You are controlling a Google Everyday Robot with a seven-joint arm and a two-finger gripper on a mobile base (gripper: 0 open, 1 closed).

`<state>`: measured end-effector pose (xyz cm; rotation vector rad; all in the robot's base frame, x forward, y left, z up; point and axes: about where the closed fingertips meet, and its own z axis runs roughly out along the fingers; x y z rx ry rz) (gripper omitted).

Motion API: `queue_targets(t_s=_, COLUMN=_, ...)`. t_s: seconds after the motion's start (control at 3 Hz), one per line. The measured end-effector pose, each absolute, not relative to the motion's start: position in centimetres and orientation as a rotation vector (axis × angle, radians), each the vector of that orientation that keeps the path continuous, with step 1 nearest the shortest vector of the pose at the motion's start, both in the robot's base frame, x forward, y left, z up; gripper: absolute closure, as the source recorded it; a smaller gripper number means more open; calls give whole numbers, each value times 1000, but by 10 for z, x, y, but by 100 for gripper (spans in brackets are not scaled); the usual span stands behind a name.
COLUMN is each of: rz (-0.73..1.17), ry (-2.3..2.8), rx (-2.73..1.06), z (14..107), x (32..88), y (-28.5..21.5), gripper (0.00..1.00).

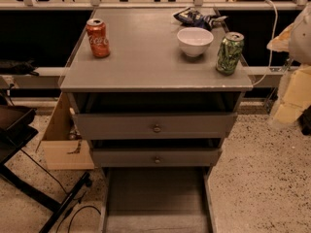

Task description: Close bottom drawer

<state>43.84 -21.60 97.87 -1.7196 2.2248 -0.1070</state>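
I see my gripper (300, 33) as a pale shape at the right edge of the view, partly cut off, level with the cabinet top (146, 62) and apart from it; whether it is released or clenched I cannot tell. The bottom drawer (155, 195) lies well below the gripper and to its left, pulled far out, its long flat tray running off the lower edge; the middle drawer (156, 158) and top drawer (155, 126) stack above it, each standing slightly out. Nearest the gripper, just left of it, stands a green can (229, 53); further left a white bowl (195, 41); furthest left a red can (98, 38).
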Motion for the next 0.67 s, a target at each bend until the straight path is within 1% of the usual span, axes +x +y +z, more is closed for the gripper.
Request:
queue_targets(t_s=0.33, rz=-107, ry=2224, rx=-1719, z=976, x=437, y=-215, gripper=0)
queue_targets(t_s=0.67, rz=-101, ry=2213, rx=-1715, z=943, x=425, y=-202, gripper=0)
